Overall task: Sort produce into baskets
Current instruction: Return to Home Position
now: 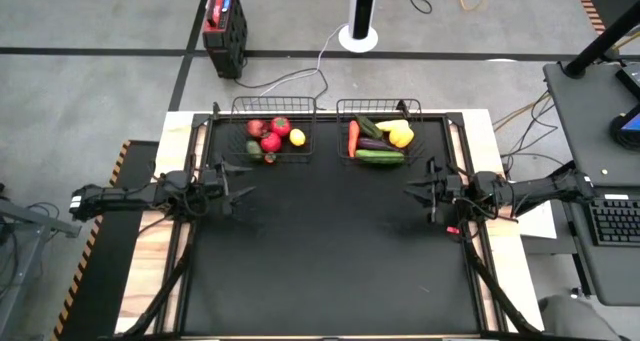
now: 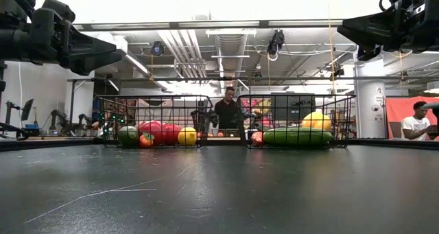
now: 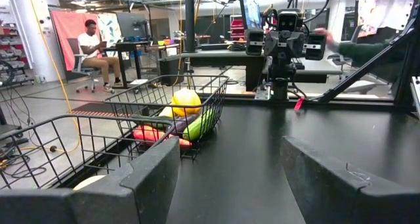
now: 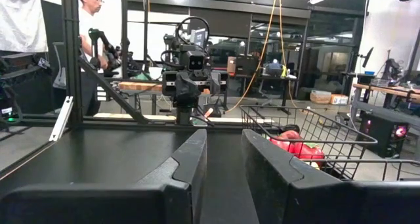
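1. Black matte table mat over a pale wooden bench. Grey floor lies beyond, with a red-and-black box standing past the far left corner.
2. Left gripper hangs above the mat near its left edge, pointing toward the centre. Jaws are spread wide with nothing between them.
3. Left black wire-mesh basket sits at the far edge, left of centre. It holds red round fruits, a yellow lemon and a dark green round piece.
4. Right black wire-mesh basket sits just beside it. It holds an orange carrot, a purple eggplant, a long green cucumber and a yellow pepper.
5. Right gripper hangs above the mat near its right edge, facing the left one. Jaws are parted by a narrow gap and hold nothing.
6. All produce in sight lies inside the two baskets.
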